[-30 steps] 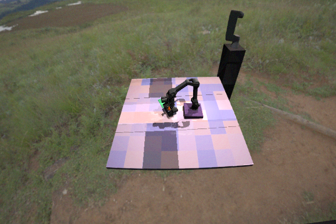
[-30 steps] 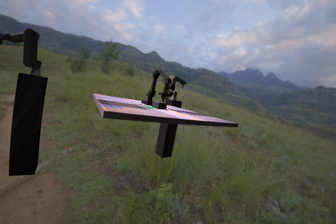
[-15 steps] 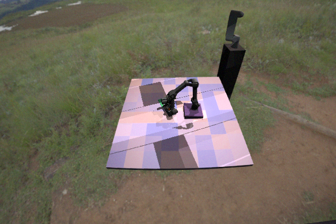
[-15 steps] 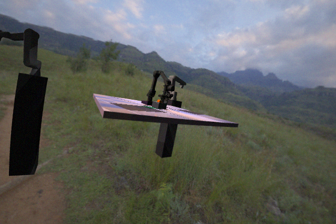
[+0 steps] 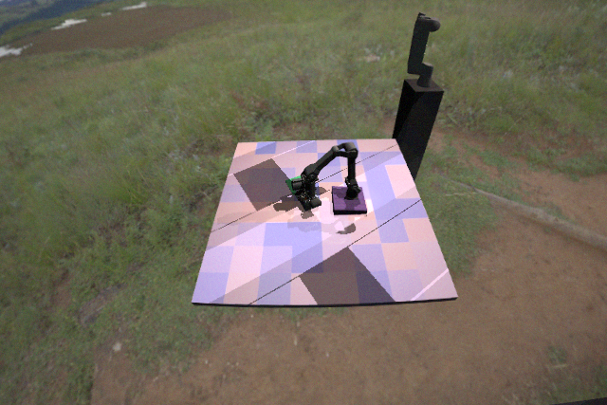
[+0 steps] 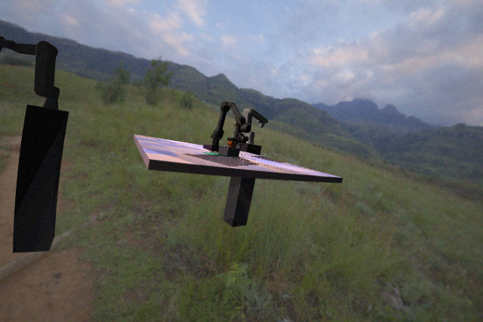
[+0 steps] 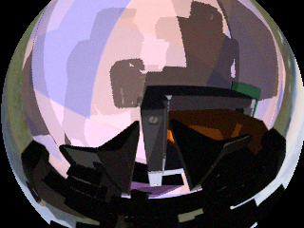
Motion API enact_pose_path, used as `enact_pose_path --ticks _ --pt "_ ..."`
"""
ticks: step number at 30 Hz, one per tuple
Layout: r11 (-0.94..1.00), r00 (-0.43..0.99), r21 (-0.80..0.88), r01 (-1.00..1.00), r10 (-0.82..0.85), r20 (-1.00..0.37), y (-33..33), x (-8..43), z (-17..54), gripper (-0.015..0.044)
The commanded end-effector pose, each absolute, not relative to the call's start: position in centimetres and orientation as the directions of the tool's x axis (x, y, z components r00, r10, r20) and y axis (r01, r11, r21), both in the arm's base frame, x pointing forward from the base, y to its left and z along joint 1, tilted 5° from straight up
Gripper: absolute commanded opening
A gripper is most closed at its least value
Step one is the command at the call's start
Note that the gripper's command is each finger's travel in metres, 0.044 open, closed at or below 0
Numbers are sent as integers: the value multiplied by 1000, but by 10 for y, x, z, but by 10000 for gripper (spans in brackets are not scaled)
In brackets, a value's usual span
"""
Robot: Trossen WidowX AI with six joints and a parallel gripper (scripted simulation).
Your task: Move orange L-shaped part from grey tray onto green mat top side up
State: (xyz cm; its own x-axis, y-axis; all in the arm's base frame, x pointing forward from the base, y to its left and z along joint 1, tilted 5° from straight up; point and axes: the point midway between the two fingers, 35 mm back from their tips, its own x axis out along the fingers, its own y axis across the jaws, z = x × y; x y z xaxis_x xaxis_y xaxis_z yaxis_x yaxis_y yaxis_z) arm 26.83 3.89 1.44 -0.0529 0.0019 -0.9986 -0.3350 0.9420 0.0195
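Gripper [image 7: 155, 123] [image 6: 238, 139], fingers partly apart, pinching nothing; tray [image 7: 153, 128] [image 6: 228, 151] partly blocks green mat [image 7: 246, 89] [image 6: 210, 153].

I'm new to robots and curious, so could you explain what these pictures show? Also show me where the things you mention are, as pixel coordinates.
One picture looks down from high up, one from the side, and one from the machine's wrist. The machine is a black jointed arm [image 5: 322, 161] [image 6: 220, 121] ending in a two-fingered gripper [image 5: 309, 203] [image 6: 235, 145] [image 7: 155, 123]. On the patchwork table [image 5: 274, 263] [image 6: 187, 170] [image 7: 119, 24] are a grey tray [image 6: 228, 151] [image 7: 197, 102] and a green mat [image 5: 289, 183] [image 6: 210, 153] [image 7: 246, 90]. An orange part [image 6: 230, 143] [image 7: 209, 119] is tipped up from the tray. The fingers stand apart, apparently gripping nothing.
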Motion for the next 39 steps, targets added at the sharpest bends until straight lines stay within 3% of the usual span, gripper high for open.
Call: enact_pose_path --ticks 1,27,39 --pt "941 -58 14 -337 -6 -998 37 267 12 180" --pt "941 -58 15 -337 -5 -998 49 264 29 180" --pt "941 -58 14 -337 -6 -998 38 274 122 180"
